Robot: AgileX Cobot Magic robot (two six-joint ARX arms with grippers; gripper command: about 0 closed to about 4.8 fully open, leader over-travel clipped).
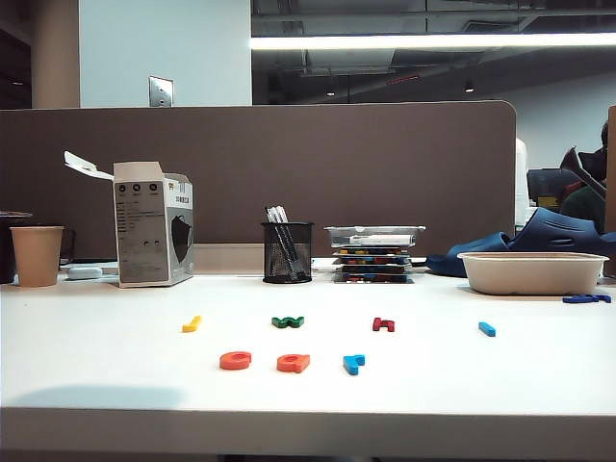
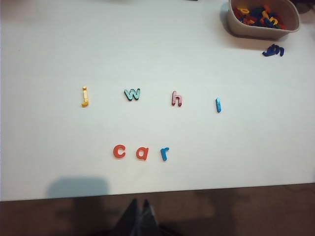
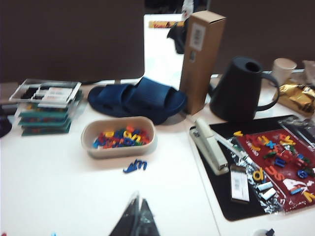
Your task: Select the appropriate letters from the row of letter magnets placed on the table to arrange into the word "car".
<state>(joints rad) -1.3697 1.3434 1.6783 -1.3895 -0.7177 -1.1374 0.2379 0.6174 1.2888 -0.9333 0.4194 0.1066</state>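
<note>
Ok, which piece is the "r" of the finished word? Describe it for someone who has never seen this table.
Start at the white table and find the two rows of small letters in front of the black mesh pen cup. In the nearer row of three, the "r" is the end piece, beside the orange "a". It is the only light blue letter in that row, hooked, unlike the straight light blue bar in the row behind.
</note>
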